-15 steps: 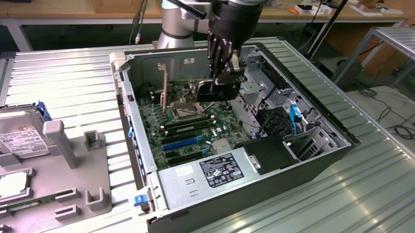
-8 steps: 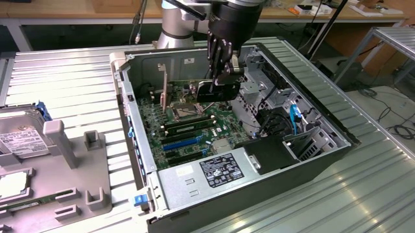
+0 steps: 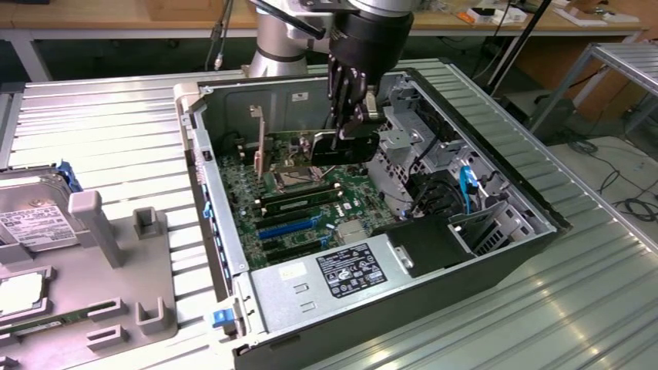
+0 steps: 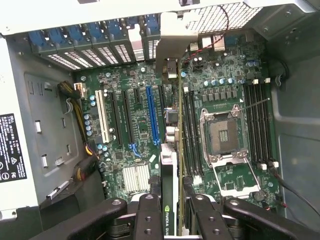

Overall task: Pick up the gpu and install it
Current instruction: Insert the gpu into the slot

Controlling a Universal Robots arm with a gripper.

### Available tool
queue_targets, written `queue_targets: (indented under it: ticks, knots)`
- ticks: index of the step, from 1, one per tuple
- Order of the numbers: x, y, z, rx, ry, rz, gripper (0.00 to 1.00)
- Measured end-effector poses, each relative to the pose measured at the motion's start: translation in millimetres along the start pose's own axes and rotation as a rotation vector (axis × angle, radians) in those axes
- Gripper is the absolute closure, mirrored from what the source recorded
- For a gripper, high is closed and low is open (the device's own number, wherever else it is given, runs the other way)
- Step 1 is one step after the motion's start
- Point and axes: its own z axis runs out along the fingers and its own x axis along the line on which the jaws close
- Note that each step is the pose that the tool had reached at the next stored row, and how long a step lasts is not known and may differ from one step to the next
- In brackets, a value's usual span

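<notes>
Our end effector (image 3: 355, 123) grips the gpu (image 3: 337, 150) by its upper edge, edge-down above the motherboard (image 3: 350, 185); we judge it light, stiff, fragile; hold the board edges, not the fan.

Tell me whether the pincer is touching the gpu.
Touching. In the wrist view the gpu stands edge-on inside the pincer, whose fingers close against both of its faces with no gap.
</notes>
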Motion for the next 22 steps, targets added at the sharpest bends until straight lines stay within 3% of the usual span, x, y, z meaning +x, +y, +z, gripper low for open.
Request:
queue_targets:
  ticks: [5, 8, 11, 15, 22]
  knots:
    - [0.4, 0.0, 1.5, 0.0, -0.0002, -0.003, 0.73]
    - [0.5, 0.1, 4.6, -0.0015, 0.0007, -0.084, 0.73]
    - [0.7, 0.2, 6.8, -0.0016, 0.0025, -0.108, 0.73]
    - [2.7, 2.4, 19.6, -0.0017, 0.0028, -0.108, 0.73]
    - [18.6, 16.2, 46.3, -0.0017, 0.0028, -0.108, 0.73]
